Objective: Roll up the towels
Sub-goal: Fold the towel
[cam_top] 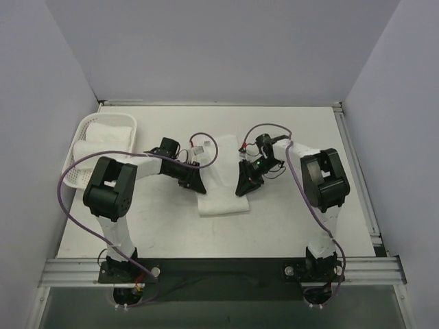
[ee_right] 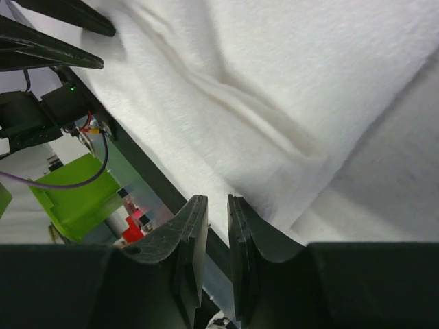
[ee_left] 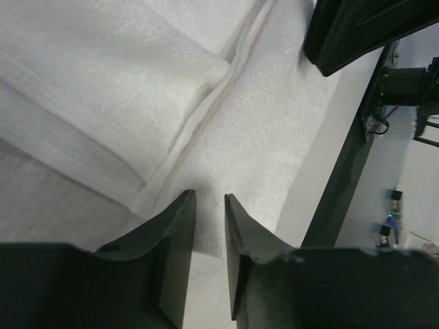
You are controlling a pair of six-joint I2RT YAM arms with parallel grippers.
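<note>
Narrowed to a slit at both left claw [ee_left: 208,200] and right claw [ee_right: 218,200]; impossible to tell if pinching cloth. Nosed against opposite side edges of the towel [cam_top: 223,199], mid-frame on the bench [cam_top: 302,123] in the top view. Confirm both grips first, then turn the fold over evenly, both sides level, with light tension against a skewed roll.

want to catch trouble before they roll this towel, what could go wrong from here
1. The left gripper and right gripper show only a narrow finger gap at the towel; either may catch just one layer, skewing the roll.
2. Creases seen in the right wrist view could get rolled in.
3. The grippers face each other closely across it and might collide.
</note>
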